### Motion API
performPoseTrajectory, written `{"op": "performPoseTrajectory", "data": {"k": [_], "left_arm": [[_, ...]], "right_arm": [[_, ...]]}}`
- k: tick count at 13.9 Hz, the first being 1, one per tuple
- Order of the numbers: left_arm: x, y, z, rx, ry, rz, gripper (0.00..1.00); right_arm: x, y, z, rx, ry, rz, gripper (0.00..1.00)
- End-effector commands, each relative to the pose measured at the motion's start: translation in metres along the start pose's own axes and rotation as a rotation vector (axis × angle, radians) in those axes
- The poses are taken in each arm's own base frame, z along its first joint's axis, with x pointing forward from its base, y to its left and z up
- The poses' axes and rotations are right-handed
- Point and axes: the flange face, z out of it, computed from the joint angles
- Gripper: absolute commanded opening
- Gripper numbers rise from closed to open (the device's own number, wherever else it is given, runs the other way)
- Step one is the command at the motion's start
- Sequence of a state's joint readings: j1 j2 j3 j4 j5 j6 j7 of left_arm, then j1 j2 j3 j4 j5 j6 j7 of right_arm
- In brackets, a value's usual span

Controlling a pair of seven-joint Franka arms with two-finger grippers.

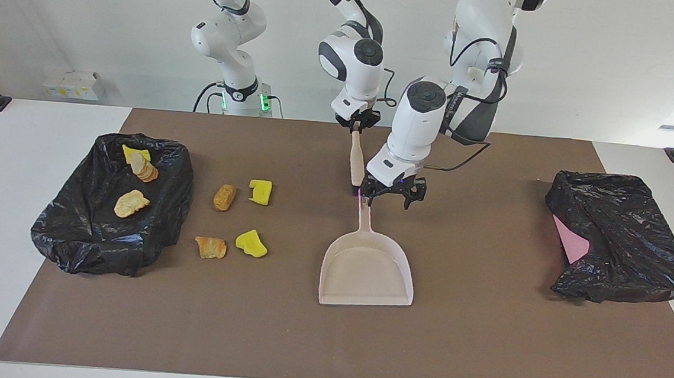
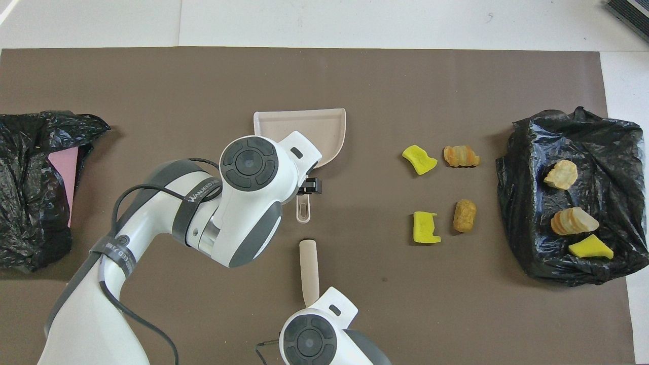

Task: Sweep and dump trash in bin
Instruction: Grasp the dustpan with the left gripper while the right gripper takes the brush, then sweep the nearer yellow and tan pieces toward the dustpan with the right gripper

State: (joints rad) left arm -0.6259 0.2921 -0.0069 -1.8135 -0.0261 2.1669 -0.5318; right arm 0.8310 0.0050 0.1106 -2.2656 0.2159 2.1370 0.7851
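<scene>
Now, at the robots' edge of the brown mat (image 1: 480, 341): right gripper (image 1: 356, 126) pinched tight on the top end of the beige brush (image 1: 356, 158), fingertips pressed against the handle. Brush pointing away from the robots, dark tip just beside the end of the dustpan's handle.

Over that same handle: left gripper (image 1: 391, 197), fingers spread wide and empty (contact with the handle impossible to tell). Dustpan (image 1: 367, 268) flat on the mat, mouth facing away from the robots.

Toward the right arm's end, loose on the mat beside the bin: four pieces of trash. Tan roll (image 1: 224, 197) and yellow chunk (image 1: 260, 192) nearer the robots; tan scrap (image 1: 211, 247) and yellow lump (image 1: 251, 243) farther out.

Inside the black-lined bin (image 1: 72, 236): a yellow wedge (image 1: 133, 151) touching a tan slice (image 1: 146, 169), plus a pale tan piece (image 1: 131, 203) apart from them.

At the left arm's end: a second black bag (image 1: 629, 245) with a pink sheet (image 1: 572, 241) showing.
</scene>
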Motion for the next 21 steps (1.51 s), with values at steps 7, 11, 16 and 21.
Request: {"op": "performPoseTrajectory", "data": {"k": [7, 11, 16, 21], "left_arm": [[0.001, 0.009, 0.023, -0.014, 0.013, -0.026, 0.54], [0.003, 0.005, 0.023, -0.016, 0.017, -0.020, 0.05], [0.009, -0.008, 0.016, -0.007, 0.009, 0.043, 0.00], [0.020, -0.078, -0.035, 0.019, -0.067, 0.287, 0.00]], "right_arm": [[0.000, 0.097, -0.084, -0.149, 0.065, 0.209, 0.00], [0.034, 0.169, -0.089, -0.193, 0.056, 0.297, 0.00], [0.088, 0.278, -0.080, -0.238, 0.021, 0.419, 0.00], [0.076, 0.308, -0.050, -0.275, -0.082, 0.447, 0.00]]}}
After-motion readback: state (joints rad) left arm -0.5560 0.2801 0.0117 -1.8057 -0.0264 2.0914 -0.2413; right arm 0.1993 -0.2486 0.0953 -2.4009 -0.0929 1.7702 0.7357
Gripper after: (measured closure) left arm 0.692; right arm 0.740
